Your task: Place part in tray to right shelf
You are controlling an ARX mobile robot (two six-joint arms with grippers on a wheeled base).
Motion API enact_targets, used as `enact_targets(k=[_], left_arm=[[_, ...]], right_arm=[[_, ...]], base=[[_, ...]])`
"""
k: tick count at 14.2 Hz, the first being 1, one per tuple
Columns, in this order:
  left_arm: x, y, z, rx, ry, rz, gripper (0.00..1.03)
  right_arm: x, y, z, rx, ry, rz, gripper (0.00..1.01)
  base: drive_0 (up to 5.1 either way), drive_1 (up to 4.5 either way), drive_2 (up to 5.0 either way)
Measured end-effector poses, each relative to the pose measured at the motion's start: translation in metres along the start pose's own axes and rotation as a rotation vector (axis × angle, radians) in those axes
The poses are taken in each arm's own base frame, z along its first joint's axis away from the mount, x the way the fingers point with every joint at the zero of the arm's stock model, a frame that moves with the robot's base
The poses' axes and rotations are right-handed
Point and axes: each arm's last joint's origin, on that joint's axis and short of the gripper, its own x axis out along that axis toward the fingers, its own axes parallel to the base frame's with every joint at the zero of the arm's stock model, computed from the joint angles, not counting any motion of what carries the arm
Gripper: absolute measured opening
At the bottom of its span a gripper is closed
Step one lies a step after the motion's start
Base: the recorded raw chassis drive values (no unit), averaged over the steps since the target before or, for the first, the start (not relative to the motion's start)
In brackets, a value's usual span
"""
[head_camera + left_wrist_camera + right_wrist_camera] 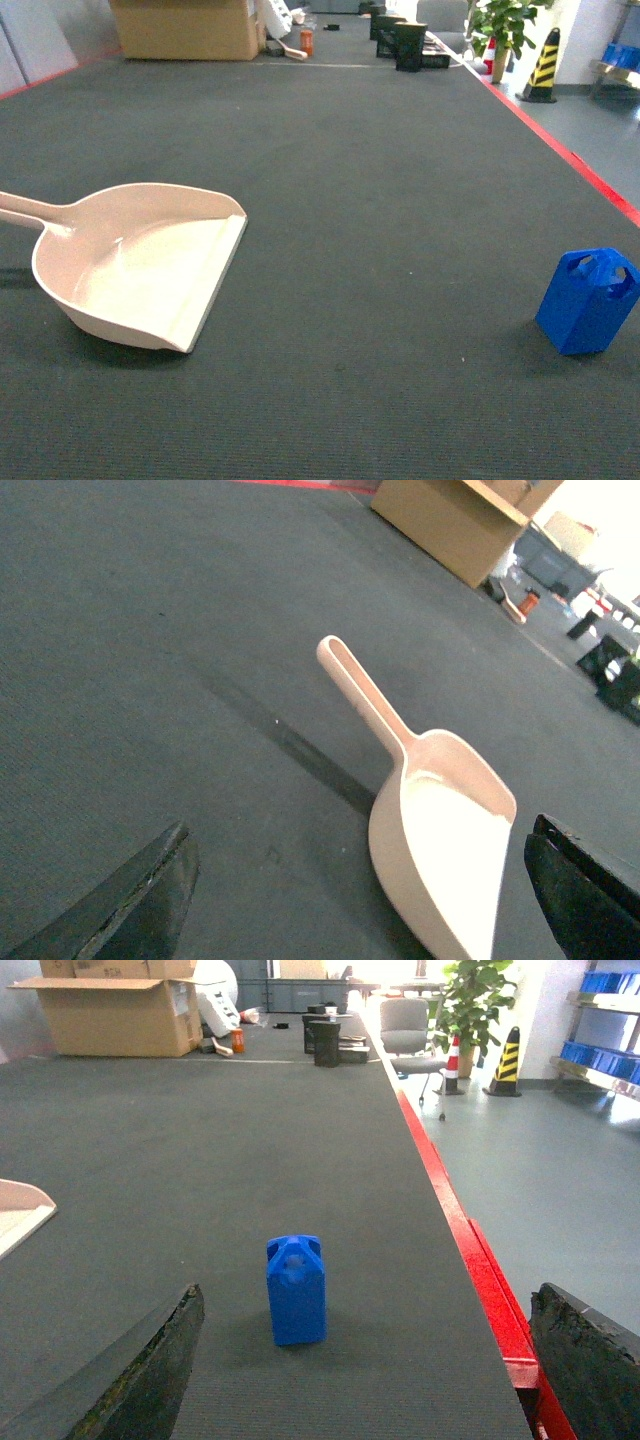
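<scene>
While the part [587, 300] stands upright near the table's red right edge [470, 1250], well apart from the tray [140, 262], neither gripper holds anything. The right gripper [365, 1365] has its fingers spread wide with the part centred ahead between them, seemingly lined up for a grasp. The left gripper [360, 890] is likewise parted, facing the tray, whose handle [360, 692] points away, probably ready to take hold of it. The tray is empty; the shelf [600, 1055] lies far right.
</scene>
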Motion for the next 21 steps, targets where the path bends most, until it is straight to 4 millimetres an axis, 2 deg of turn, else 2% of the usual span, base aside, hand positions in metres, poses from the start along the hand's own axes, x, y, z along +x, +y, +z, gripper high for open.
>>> enact_targets(k=[2, 4, 6, 8, 9, 11, 15, 16, 19, 21], left_arm=[[0.037, 0.009, 0.019, -0.211, -0.006, -0.019, 0.98], [0.084, 0.014, 0.033, -0.344, -0.007, -0.029, 0.98], [0.126, 0.015, 0.029, -0.425, 0.053, -0.019, 0.98], [0.174, 0.012, 0.021, -0.444, 0.108, 0.026, 0.98], [0.191, 0.011, 0.013, -0.427, 0.086, 0.043, 0.98], [0.193, 0.015, 0.001, -0.404, 0.119, 0.080, 0.98], [0.192, 0.015, 0.004, -0.403, 0.104, 0.077, 0.98], [0.195, 0.015, 0.006, -0.418, 0.093, -0.040, 0.98], [0.221, 0.015, 0.002, -0.480, 0.136, -0.227, 0.98], [0.241, 0.017, 0.000, -0.496, 0.151, -0.242, 0.98]], right_arm=[[0.000, 0.000, 0.000, 0.000, 0.000, 0.000, 0.98], [0.000, 0.000, 0.000, 0.000, 0.001, 0.000, 0.98], [0.000, 0.000, 0.000, 0.000, 0.000, 0.000, 0.98], [0.000, 0.000, 0.000, 0.000, 0.000, 0.000, 0.98], [0.000, 0.000, 0.000, 0.000, 0.000, 0.000, 0.98], [0.000, 0.000, 0.000, 0.000, 0.000, 0.000, 0.98], [0.000, 0.000, 0.000, 0.000, 0.000, 0.000, 0.98], [0.000, 0.000, 0.000, 0.000, 0.000, 0.000, 0.98], [0.000, 0.000, 0.000, 0.000, 0.000, 0.000, 0.98], [0.000, 0.000, 0.000, 0.000, 0.000, 0.000, 0.98]], base=[[0.0, 0.00, 0.0], [0.0, 0.00, 0.0], [0.0, 0.00, 0.0], [0.0, 0.00, 0.0], [0.0, 0.00, 0.0], [0.0, 0.00, 0.0], [0.0, 0.00, 0.0], [0.0, 0.00, 0.0], [0.0, 0.00, 0.0], [0.0, 0.00, 0.0]])
